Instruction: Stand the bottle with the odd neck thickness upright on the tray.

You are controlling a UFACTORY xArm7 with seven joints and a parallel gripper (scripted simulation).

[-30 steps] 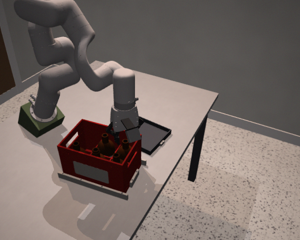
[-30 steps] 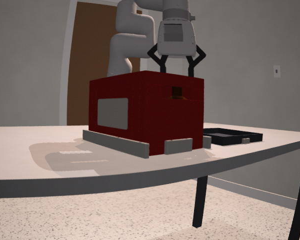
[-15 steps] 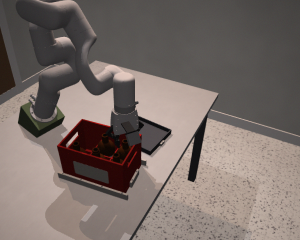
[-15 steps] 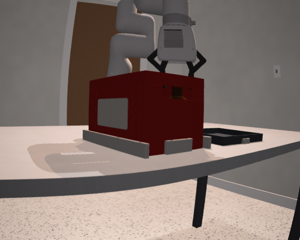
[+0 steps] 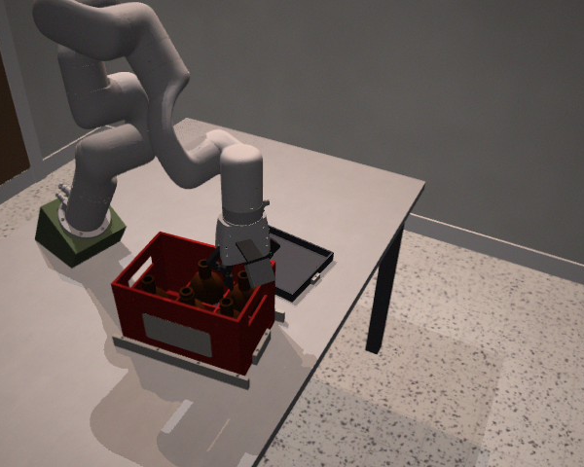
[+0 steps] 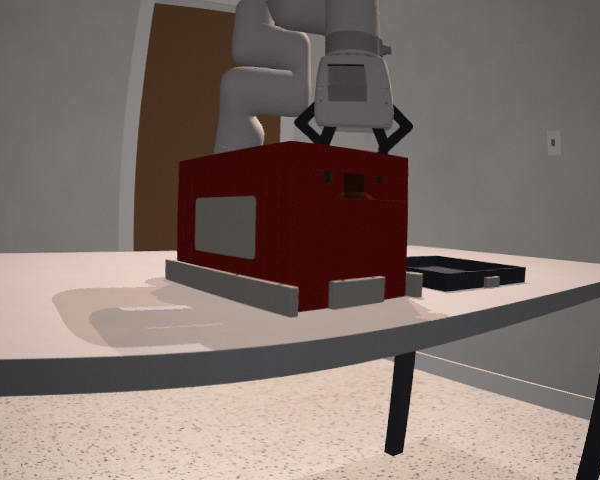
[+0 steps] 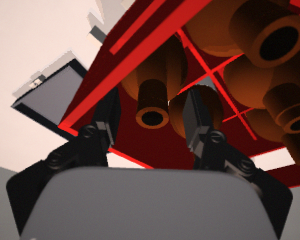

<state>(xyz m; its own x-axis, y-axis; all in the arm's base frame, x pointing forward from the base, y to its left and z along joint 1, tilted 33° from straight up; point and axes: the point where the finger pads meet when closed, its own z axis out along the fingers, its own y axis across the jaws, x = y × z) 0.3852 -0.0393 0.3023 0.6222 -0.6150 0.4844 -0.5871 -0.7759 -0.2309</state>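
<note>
We see five brown bottles point(image 7: 152, 97) standing upright, mouths up, in the red crate point(image 5: 181, 321). Our fingers are apart, straddling one neck, gripping nothing. The black tray point(image 5: 302, 266) holds nothing.

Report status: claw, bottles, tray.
Claw open, lowered into red crate, fingers astride one bottle neck, not gripping. All five bottles in crate. Tray bare. Nothing blocking.

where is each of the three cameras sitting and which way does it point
Top: high off the table's corner, looking down at the red crate, tray and the whole arm with its gripper.
Exterior: low at table height, facing the crate's side; shows the forearm and open gripper dipping behind the rim.
Wrist: behind the gripper, looking down its fingers at a bottle neck.
All three share the crate and tray.
</note>
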